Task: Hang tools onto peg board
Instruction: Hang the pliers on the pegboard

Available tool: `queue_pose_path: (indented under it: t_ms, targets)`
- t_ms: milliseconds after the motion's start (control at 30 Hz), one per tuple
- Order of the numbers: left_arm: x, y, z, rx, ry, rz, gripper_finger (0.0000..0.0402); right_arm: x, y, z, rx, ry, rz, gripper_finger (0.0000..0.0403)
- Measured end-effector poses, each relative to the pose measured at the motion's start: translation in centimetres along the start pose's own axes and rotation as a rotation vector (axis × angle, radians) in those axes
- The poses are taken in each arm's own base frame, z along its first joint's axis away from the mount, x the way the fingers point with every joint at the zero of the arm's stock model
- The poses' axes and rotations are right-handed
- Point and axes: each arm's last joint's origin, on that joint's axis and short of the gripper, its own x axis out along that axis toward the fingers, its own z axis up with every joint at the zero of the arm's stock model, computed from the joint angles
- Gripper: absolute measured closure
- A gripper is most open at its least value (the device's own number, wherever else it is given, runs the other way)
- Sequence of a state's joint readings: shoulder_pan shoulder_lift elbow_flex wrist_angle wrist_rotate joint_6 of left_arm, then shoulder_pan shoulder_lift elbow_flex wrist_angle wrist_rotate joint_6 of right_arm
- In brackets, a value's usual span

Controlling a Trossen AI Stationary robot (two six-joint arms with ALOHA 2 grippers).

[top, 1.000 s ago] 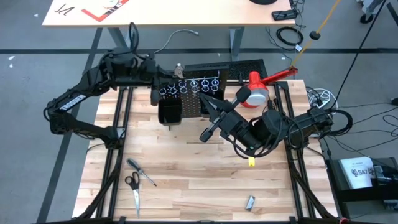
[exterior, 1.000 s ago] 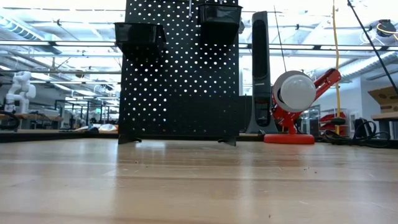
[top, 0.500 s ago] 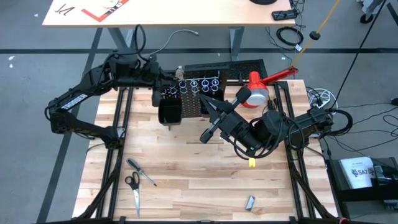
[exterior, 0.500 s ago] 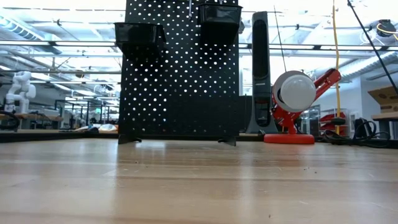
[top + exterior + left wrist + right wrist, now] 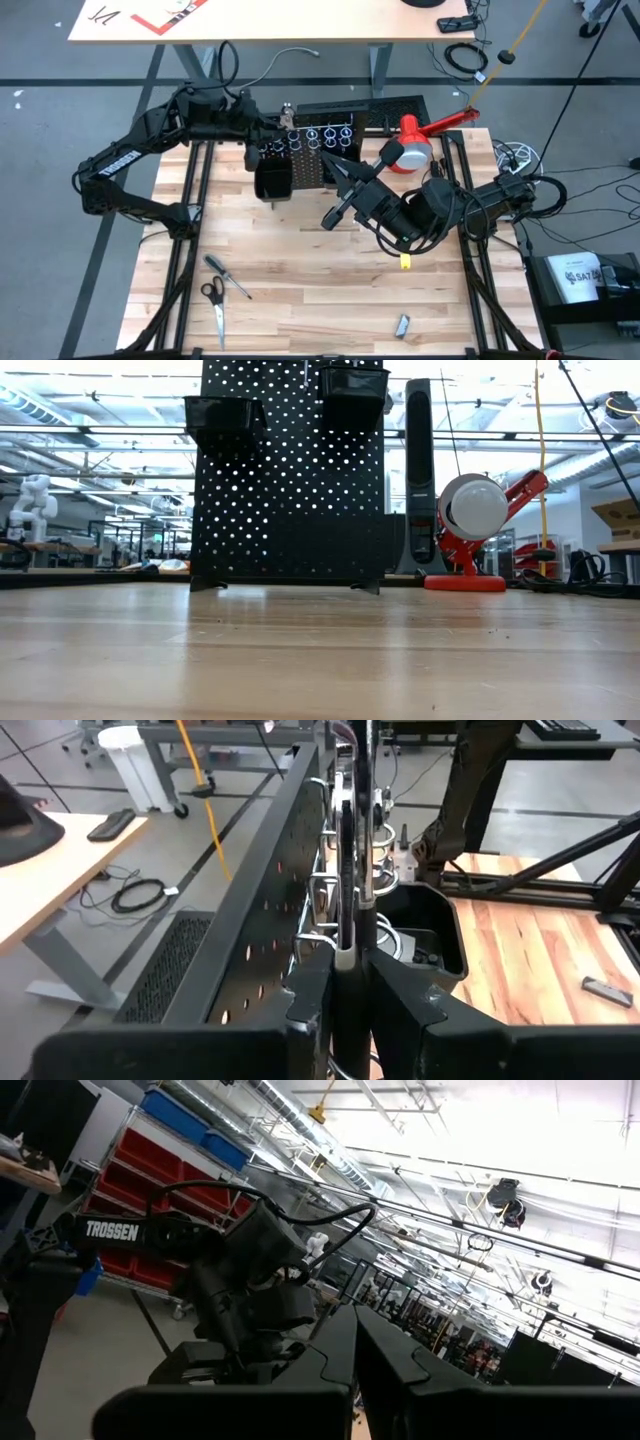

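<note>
1. Left gripper (image 5: 268,124) is reaching over the rings of the peg board (image 5: 300,160) at 12 o'clock on the table (image 5: 320,300), and its fingers (image 5: 310,995) are pinching a thin dark tool (image 5: 346,870) standing in the rings.
2. Right gripper (image 5: 331,215) is waiting at the centre, fingers pressed together, holding nothing.
3. Scissors (image 5: 214,305) and screwdriver (image 5: 226,274) are lying at 7 o'clock.

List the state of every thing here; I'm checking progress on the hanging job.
Left gripper: shut on dark-handled tool, at the peg board's rings.
Dark-handled tool: upright among the rings.
Right gripper: shut, empty, above mid-table.
Peg board: standing upright.
Scissors: flat on the table, not hung.
Screwdriver: flat beside the scissors.
Small metal piece: lying on the table.
</note>
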State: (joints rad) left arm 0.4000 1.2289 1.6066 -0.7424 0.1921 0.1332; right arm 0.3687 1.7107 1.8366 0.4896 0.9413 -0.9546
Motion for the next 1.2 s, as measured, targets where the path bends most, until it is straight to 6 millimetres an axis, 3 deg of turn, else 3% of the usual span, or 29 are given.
queue_pose_path:
  t_ms: [233,600,1200]
  targets:
    - [0.0,0.0,0.0,-0.024,0.004,-0.002,0.0327,0.0,0.0,0.0,0.000,0.000,0.000,0.0399]
    - [0.0,-0.1,0.1,-0.048,-0.014,-0.029,0.0265,0.0,0.0,0.0,0.000,0.000,0.000,0.0399]
    - [-1.1,-0.3,0.0,-0.094,-0.009,-0.026,0.0260,0.0,0.0,0.0,0.006,0.001,0.001,0.0399]
